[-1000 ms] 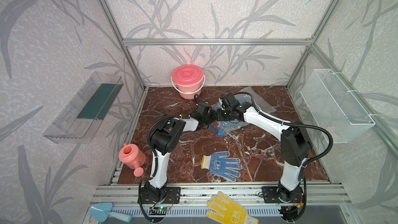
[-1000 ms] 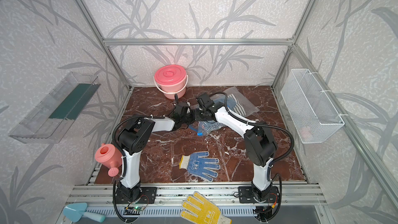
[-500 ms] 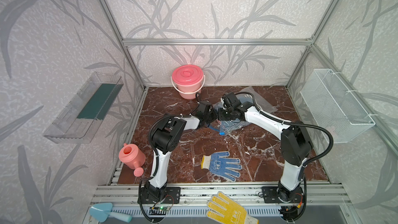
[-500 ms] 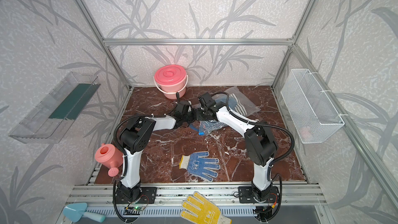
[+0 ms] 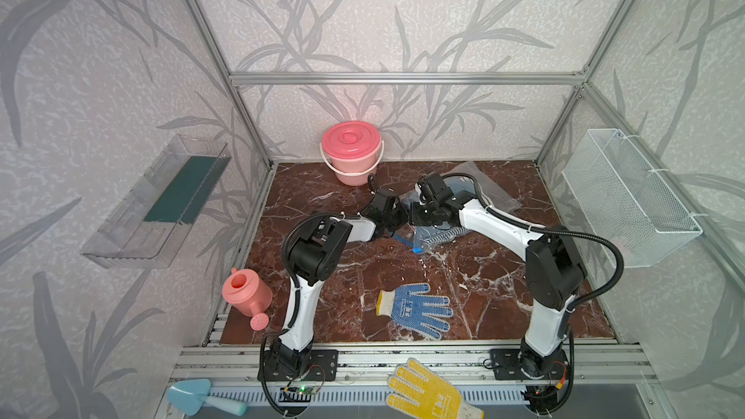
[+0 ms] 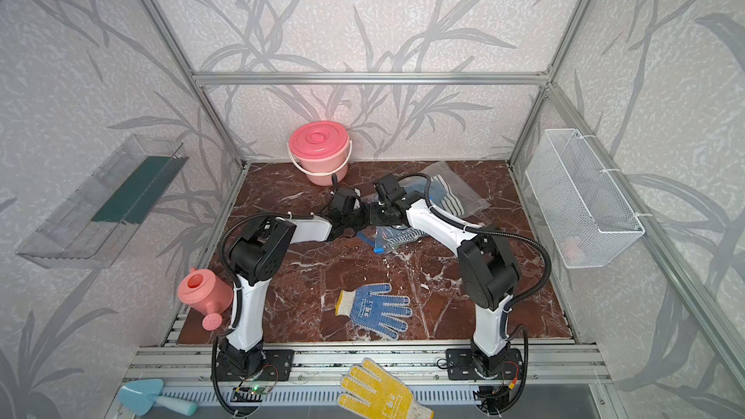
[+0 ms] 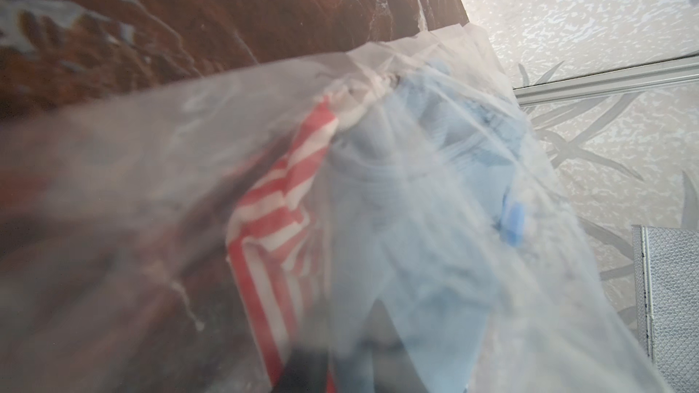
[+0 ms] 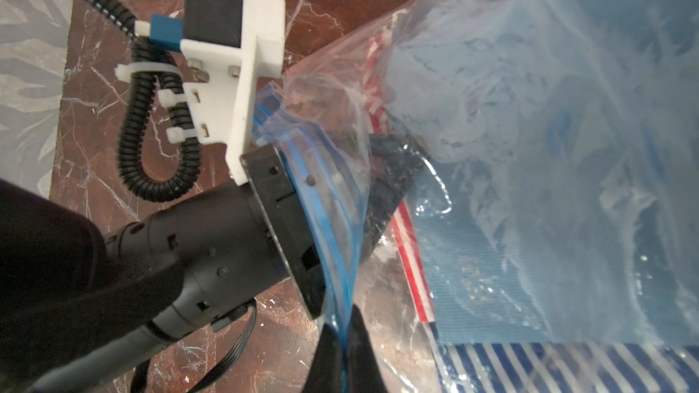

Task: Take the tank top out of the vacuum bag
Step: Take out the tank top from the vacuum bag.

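Two robot arms meet at the mouth of a clear vacuum bag (image 5: 495,190) holding folded clothes.
Near the worktop's (image 5: 483,276) front edge lies a blue glove (image 5: 417,310). Mid-worktop, the right gripper (image 8: 341,349) pinches the bag's blue zip strip (image 8: 329,221). The left gripper (image 5: 399,217) sits inside the mouth, its jaws blurred by plastic, slightly open. The bag extends toward the far right corner, with the tank top somewhere inside among red-striped cloth (image 7: 280,198) and pale blue cloth (image 7: 435,190). Risks: the left nipping film or the wrong garment, or the strip slipping so the bag drags.
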`<control>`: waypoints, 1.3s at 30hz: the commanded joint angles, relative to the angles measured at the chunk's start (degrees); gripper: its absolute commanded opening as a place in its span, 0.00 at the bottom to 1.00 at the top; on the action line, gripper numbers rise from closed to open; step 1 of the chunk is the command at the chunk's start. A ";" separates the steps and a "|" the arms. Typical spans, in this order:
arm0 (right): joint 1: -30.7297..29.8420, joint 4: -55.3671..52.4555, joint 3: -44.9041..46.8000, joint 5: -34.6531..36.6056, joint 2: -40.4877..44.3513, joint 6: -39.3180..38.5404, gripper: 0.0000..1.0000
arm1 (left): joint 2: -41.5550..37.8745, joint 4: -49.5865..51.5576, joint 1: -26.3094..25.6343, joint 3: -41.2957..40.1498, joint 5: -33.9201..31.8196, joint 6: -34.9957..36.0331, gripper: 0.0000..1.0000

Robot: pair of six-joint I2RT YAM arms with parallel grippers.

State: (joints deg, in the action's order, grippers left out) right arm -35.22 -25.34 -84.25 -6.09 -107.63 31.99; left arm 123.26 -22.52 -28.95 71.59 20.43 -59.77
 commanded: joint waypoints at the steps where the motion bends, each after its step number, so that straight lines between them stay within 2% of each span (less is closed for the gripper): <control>1: -0.12 0.30 0.49 -1.06 1.42 0.62 0.00 | 1.05 -2.45 -0.84 2.11 1.46 -1.84 0.15; 5: -0.10 -0.01 0.49 -0.27 1.46 0.45 0.00 | 0.94 -0.81 -0.86 3.16 1.51 -1.69 0.00; 22: 0.26 -2.13 1.11 4.74 1.29 0.97 0.00 | -6.10 3.12 -0.85 1.53 0.34 2.51 0.00; 33: 0.59 -2.37 0.35 5.88 1.03 2.24 0.00 | -10.74 5.08 -0.85 -2.49 -0.12 3.85 0.00; 39: 0.65 -5.20 -0.85 10.25 0.77 2.90 0.00 | -12.48 5.43 -0.89 -4.91 -0.67 4.85 0.00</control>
State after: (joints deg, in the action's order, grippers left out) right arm -35.14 -26.83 -83.88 -0.03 -107.66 34.04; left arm 114.96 -16.03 -29.52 67.64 20.08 -56.31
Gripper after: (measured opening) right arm 0.048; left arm 0.047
